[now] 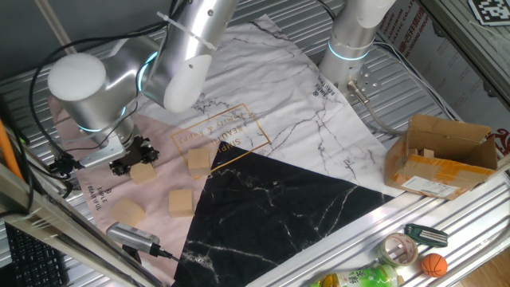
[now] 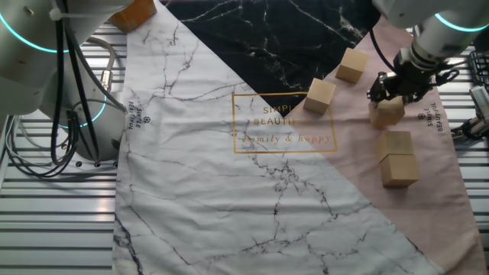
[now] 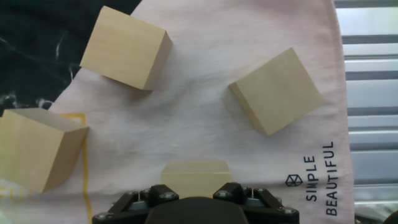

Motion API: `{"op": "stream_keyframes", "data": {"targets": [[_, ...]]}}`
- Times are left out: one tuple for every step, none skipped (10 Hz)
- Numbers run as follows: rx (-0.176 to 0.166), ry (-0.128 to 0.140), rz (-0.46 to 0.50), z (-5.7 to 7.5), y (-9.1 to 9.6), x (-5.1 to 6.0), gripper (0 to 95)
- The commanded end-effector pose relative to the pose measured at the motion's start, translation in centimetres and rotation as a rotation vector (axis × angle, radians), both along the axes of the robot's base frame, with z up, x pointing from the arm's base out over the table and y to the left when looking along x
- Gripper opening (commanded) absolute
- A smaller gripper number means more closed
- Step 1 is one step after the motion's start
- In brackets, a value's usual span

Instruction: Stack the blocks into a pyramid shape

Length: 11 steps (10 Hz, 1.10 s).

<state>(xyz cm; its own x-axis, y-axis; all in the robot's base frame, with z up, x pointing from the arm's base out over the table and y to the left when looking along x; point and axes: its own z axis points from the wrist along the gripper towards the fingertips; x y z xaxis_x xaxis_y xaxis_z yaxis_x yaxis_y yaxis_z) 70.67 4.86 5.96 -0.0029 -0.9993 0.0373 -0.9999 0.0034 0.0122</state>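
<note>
The end effector [image 3: 196, 200] sits low over one wooden block [image 3: 196, 177]; its fingers are not clamped on it. Five more blocks lie loose: at nine o'clock [image 3: 38, 149], eleven o'clock [image 3: 126, 47] and two o'clock [image 3: 277, 90], all well apart, and two touching each other. An off-centre grip could twist the block or nudge its neighbours. Beneath is a pink, white and black marbled cloth [image 1: 287, 135] on a ribbed metal worktop [image 1: 446, 231]. Farther off stands a cardboard box [image 1: 442, 155].

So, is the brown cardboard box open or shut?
Open: the cardboard box has its flaps standing up, and its inside shows. Contents are unclear.
</note>
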Motion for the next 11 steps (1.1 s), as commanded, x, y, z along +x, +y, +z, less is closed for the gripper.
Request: {"op": "stream_keyframes", "data": {"targets": [[0.0,-0.004,0.013,-0.1,-0.1,0.1,0.0],[0.001,-0.005,0.021,-0.2,-0.2,0.1,0.0],[0.002,-0.006,0.029,-0.2,-0.7,0.3,0.0],[0.004,-0.005,0.032,-0.1,-0.9,0.4,0.0],[0.009,-0.003,0.033,-0.1,-1.2,0.5,0.0],[0.006,-0.006,0.031,-0.2,-1.2,0.5,0.0],[0.006,-0.007,0.034,-0.3,-1.3,0.5,0.0],[0.008,-0.007,0.039,-0.5,-1.4,0.6,0.0],[0.009,-0.007,0.041,-0.6,-1.5,0.7,0.0],[0.01,-0.007,0.041,-0.7,-1.5,0.8,0.0],[0.01,-0.007,0.042,-0.8,-1.5,0.8,0.0]]}}
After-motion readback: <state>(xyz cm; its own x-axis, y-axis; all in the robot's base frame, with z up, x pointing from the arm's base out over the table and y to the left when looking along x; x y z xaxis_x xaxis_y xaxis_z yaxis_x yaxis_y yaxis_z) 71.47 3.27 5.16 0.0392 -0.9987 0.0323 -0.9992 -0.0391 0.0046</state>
